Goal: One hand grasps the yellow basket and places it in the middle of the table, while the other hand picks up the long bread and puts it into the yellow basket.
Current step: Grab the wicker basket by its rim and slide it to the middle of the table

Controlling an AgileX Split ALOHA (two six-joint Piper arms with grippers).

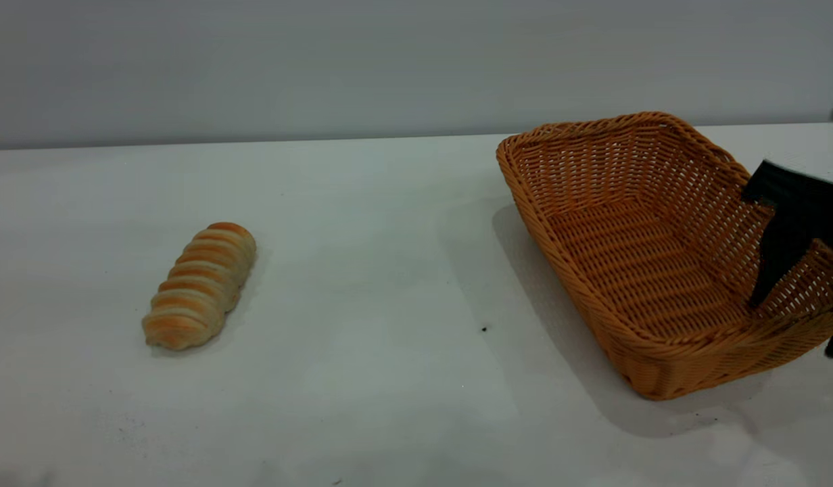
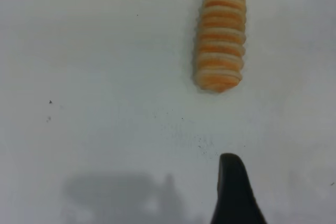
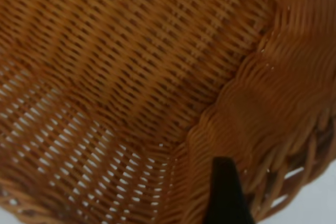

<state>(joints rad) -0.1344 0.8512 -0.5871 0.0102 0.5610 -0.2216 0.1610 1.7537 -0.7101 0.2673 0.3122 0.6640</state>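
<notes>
The yellow basket (image 1: 633, 257) is at the right of the table (image 1: 389, 284), sitting flat; it is empty. My right gripper (image 1: 802, 301) is closing on the basket's right wall, one finger inside and one outside. The right wrist view shows the woven wall (image 3: 131, 77) close up, with one dark fingertip (image 3: 223, 184) against it. The long bread (image 1: 200, 284) lies on the table at the left, far from the basket. My left gripper (image 2: 233, 192) hovers over the table a short way from the bread (image 2: 220, 38) and touches nothing; it is outside the exterior view.
A grey wall runs behind the table's far edge (image 1: 254, 141). A small dark speck (image 1: 484, 329) lies on the bare white tabletop between the bread and the basket.
</notes>
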